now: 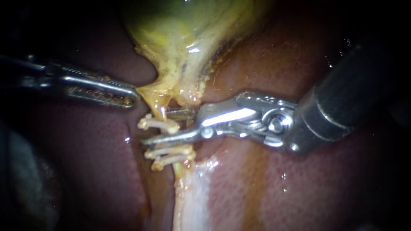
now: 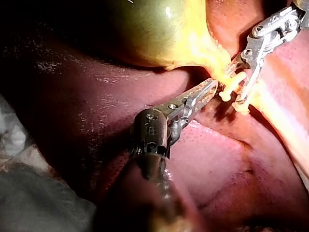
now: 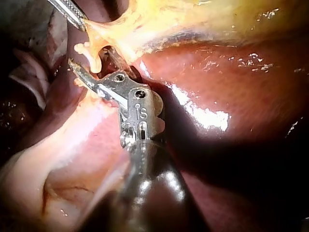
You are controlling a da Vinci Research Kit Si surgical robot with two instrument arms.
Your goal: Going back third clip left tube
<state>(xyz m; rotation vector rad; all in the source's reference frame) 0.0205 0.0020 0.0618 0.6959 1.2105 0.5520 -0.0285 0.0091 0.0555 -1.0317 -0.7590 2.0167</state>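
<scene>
A thin yellowish tube (image 1: 162, 112) runs down from the gallbladder (image 1: 188, 25) neck. It carries three cream clips: one upper clip (image 1: 159, 124) and two lower clips (image 1: 169, 152) close together. My right instrument (image 1: 155, 127) comes in from the right with its jaws open. One jaw lies above the upper clip and the other below it, and they grip nothing. My left instrument (image 1: 130, 96) is shut on the yellow tissue at the gallbladder neck, pulling it leftward. The right wrist view shows the open right jaws (image 3: 89, 57) beside a clip (image 3: 91, 50).
Dark red liver (image 1: 299, 184) lies all around the tube. A pale whitish strip of tissue (image 1: 192, 201) runs down below the clips. Grey cloth (image 2: 29, 203) lies beside the liver, behind the left instrument's shaft in its wrist view.
</scene>
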